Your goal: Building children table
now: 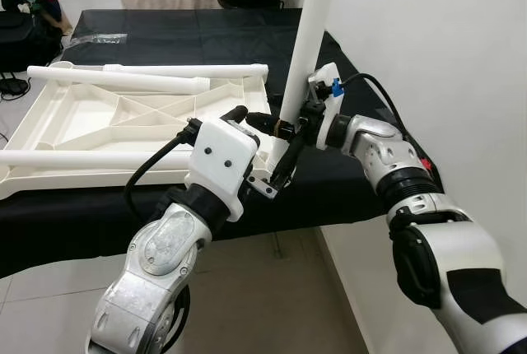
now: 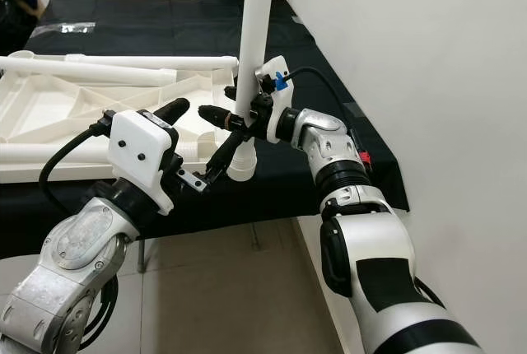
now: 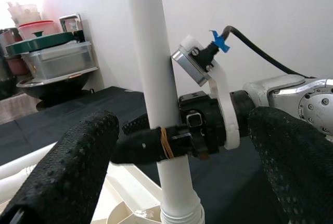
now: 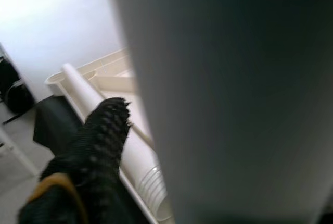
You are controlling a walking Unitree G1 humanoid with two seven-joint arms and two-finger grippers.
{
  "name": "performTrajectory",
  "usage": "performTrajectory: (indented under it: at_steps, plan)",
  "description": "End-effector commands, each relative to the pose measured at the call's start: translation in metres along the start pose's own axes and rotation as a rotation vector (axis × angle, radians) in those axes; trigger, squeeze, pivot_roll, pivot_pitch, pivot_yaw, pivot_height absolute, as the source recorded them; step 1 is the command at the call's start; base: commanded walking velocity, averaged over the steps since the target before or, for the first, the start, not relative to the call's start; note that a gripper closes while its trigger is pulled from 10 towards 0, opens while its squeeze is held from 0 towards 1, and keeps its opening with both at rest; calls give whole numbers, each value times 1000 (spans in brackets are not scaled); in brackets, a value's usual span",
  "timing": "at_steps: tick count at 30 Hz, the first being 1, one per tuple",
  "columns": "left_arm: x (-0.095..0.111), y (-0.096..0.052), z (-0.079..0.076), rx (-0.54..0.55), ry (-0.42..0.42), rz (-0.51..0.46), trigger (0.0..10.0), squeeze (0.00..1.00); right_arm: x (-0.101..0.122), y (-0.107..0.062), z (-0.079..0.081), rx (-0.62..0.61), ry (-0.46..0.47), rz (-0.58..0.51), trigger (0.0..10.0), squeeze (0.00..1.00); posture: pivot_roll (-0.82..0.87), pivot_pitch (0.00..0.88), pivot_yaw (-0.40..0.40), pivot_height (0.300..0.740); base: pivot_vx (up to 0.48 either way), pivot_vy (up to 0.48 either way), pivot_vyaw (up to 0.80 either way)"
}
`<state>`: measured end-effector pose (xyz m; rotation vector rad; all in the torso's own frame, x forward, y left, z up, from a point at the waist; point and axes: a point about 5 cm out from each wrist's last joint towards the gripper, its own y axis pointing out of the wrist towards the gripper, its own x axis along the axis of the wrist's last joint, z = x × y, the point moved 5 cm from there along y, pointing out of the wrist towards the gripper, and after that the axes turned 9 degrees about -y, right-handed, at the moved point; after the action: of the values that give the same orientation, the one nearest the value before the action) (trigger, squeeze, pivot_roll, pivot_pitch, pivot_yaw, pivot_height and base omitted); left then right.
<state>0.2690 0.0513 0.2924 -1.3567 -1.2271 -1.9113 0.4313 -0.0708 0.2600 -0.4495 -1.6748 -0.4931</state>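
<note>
Two grippers at the near right corner of the upturned white tabletop (image 1: 123,119). Left gripper (image 3: 177,182) nearest, fingers spread wide either side of the upright table leg (image 1: 309,37), not touching it. Right gripper (image 2: 226,128) open around that leg low down, just above its threaded base, which sits at the tabletop's corner socket. Three more legs (image 1: 123,81) lie flat on the tabletop. Everything rests on a black-covered table (image 1: 206,29) beside a white wall (image 1: 428,33).
</note>
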Motion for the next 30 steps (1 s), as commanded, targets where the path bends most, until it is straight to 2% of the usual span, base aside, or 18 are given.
performTrajectory:
  at_steps: [1, 5, 8, 13, 15, 16, 18, 19, 21, 22, 24, 25, 26, 27, 28, 30]
  plan:
    - [-3, -1, -2, 2, 4, 14, 10000, 0, 8, 9, 1, -25, -21, -19, 0, 0, 59, 152, -117, 740, 0, 0, 0]
    - [-4, -2, -2, 3, 5, 14, 10000, 0, 10, 11, -1, -52, -29, -24, 0, 0, 60, 149, -117, 740, 0, 0, 0]
    - [-4, -2, -2, 1, 9, 14, 10000, 0, 10, 9, -11, -146, -48, -21, 0, 0, 62, 135, -116, 740, 0, 0, 0]
    - [-4, -1, -1, -1, 18, 12, 10000, 0, 5, 8, -16, -230, -44, -14, 0, 0, 65, 131, -113, 740, 0, 0, 0]
    - [-3, -1, 0, -2, 23, 10, 10000, 0, -2, 7, -23, -327, -57, 10, 0, 0, 68, 126, -113, 740, 0, 0, 0]
    - [-3, -1, 0, -3, 24, 9, 10000, 0, -10, 4, -30, -433, -55, 52, 0, 0, 70, 127, -111, 740, 0, 0, 0]
    - [-3, -1, 0, -3, 24, 9, 10000, 0, -10, 4, -30, -433, -55, 52, 0, 0, 70, 127, -111, 740, 0, 0, 0]
    - [-2, -1, 0, -4, 26, 8, 10000, 0, -20, -4, -43, -601, -49, 112, 0, 0, 70, 126, -110, 740, 0, 0, 0]
    - [-2, -1, 0, -4, 26, 8, 10000, 0, -20, -4, -43, -601, -49, 112, 0, 0, 70, 126, -110, 740, 0, 0, 0]
    - [-2, 0, 1, -5, 29, 8, 10000, 0, -28, -16, -55, -789, -46, 159, 0, 0, 68, 129, -107, 740, 0, 0, 0]
    - [-2, 0, 1, -5, 29, 8, 10000, 0, -28, -16, -55, -789, -46, 159, 0, 0, 68, 129, -107, 740, 0, 0, 0]
    - [-2, 0, 0, -5, 30, 6, 10000, 0, -25, -26, -61, -967, -51, 149, 0, 0, 73, 131, -107, 740, 0, 0, 0]
    - [-2, 0, 0, -5, 30, 6, 10000, 0, -25, -26, -61, -967, -51, 149, 0, 0, 73, 131, -107, 740, 0, 0, 0]
    - [-1, 0, -1, -5, 28, 4, 10000, 0, -21, -26, -58, -1078, -32, 116, 0, 0, 73, 129, -105, 740, 0, 0, 0]
    - [-1, 1, -2, -6, 24, 3, 10000, 0, -17, -22, -51, -1130, -19, 86, 0, 0, 72, 131, -108, 740, 0, 0, 0]
    - [0, 1, -3, -6, 22, 2, 10000, 0, -15, -17, -45, -1147, -12, 70, 0, 0, 72, 131, -108, 740, 0, 0, 0]
